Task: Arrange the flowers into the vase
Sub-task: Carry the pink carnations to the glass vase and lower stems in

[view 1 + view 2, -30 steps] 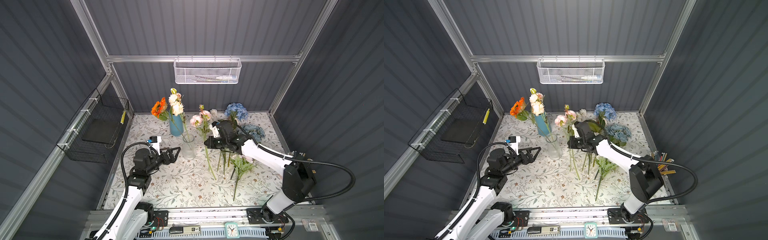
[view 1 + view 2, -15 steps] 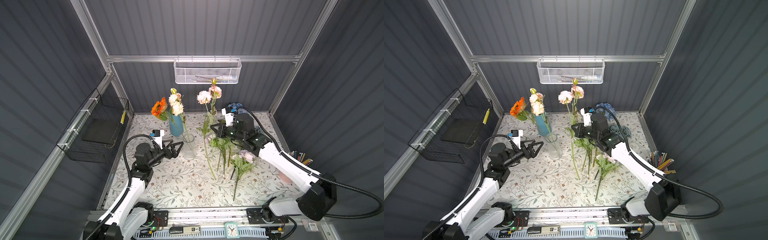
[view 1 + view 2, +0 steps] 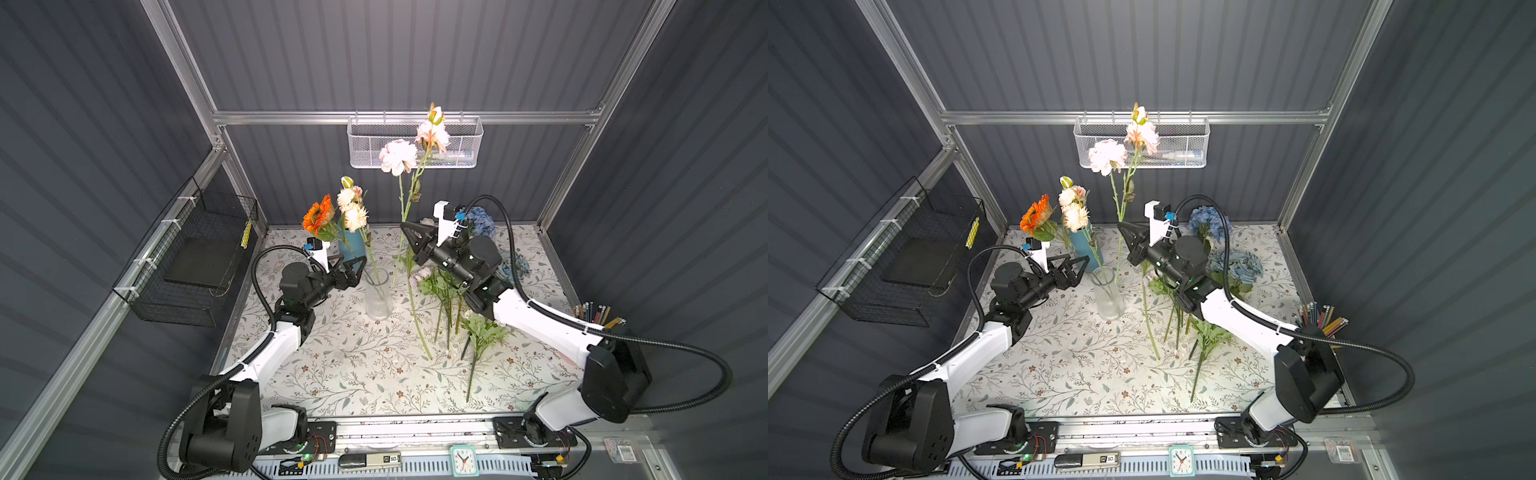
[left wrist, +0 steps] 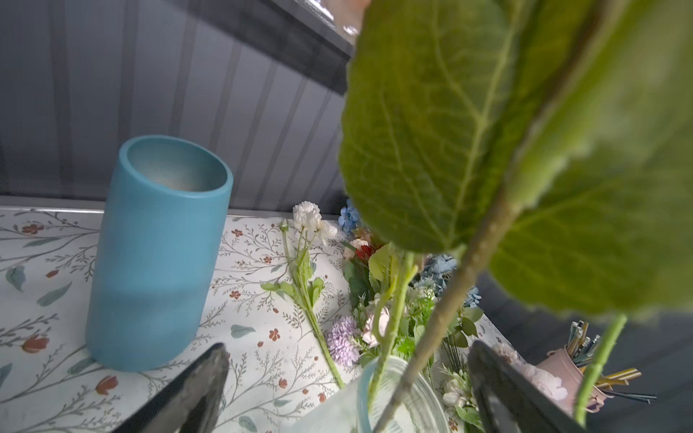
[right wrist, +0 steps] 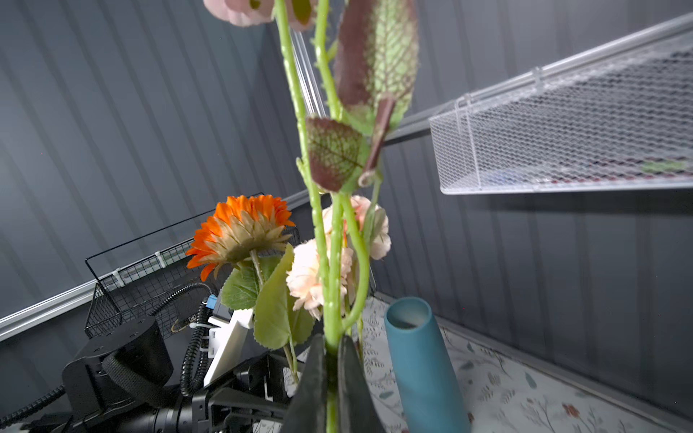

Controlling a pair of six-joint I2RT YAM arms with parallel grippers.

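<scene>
The right end effector (image 3: 405,232) is pinching the pink rose stem (image 3: 402,195) between fingers pressed together and is carrying it upright, high over the surface (image 3: 353,374). A second ago it was crouching low over the loose flowers (image 3: 478,332), with the pink heads down near the pile, and half a second ago it was only partway up. Now the heads are showing in front of the white wire basket (image 3: 457,145). The stem's lower end seems to be hanging just beside the mouth of the glass vase (image 3: 377,297), not yet inside it, so the task is arriving at the insertion step for this stem. The left end effector (image 3: 356,266), fingers spread wide and gripping nothing, has been closing in on the vase and is now sitting at its rim, opposite the hanging stem. Whether it is touching the glass I cannot tell. The orange daisy (image 3: 319,214) and the cream bunch (image 3: 351,208) are already standing in the glass vase, while the blue vase (image 3: 353,249) behind is standing empty. The other flowers are lying on the surface to the right of the glass vase.
</scene>
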